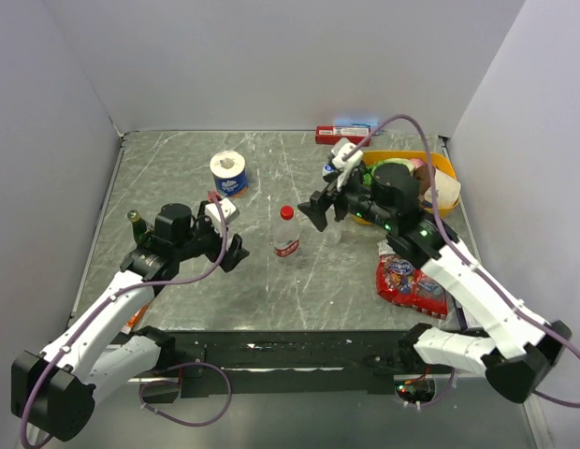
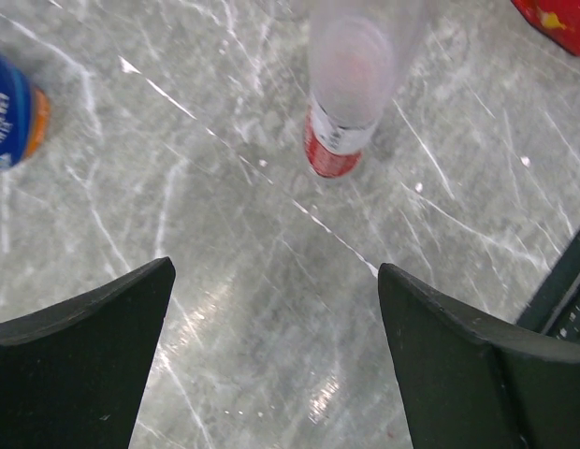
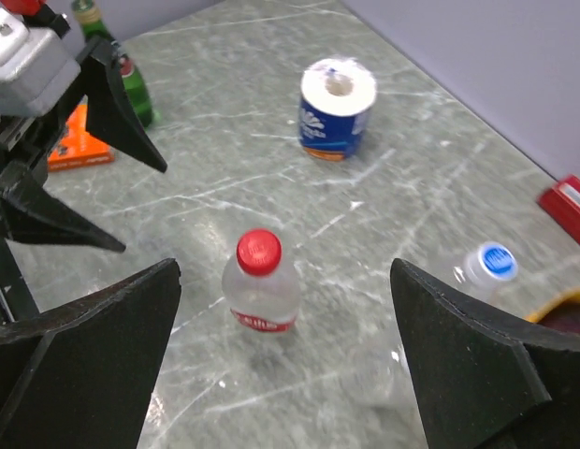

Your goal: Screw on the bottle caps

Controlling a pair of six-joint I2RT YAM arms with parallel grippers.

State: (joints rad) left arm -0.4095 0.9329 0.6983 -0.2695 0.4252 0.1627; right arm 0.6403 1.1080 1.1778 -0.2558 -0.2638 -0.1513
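A clear bottle (image 1: pixel 286 238) with a red label band stands upright mid-table, and a red cap (image 1: pixel 287 212) sits on its neck. The right wrist view shows the same bottle (image 3: pixel 260 295) and cap (image 3: pixel 259 252) just beyond my open right gripper (image 3: pixel 285 267), which touches neither. Seen from above, the right gripper (image 1: pixel 318 213) hangs to the bottle's right. On the bottle's left, my left gripper (image 1: pixel 236 251) is open and empty above bare table (image 2: pixel 276 271), with the bottle (image 2: pixel 341 112) ahead of it. A small bottle with a blue cap (image 3: pixel 496 260) stands by the yellow bowl.
A toilet roll (image 1: pixel 228 173) stands at the back left, a green bottle (image 1: pixel 136 220) by the left arm. A yellow bowl (image 1: pixel 438 166) of items sits back right, a red snack packet (image 1: pixel 412 281) lies beside the right arm, and a red box (image 1: pixel 344 134) rests against the back wall.
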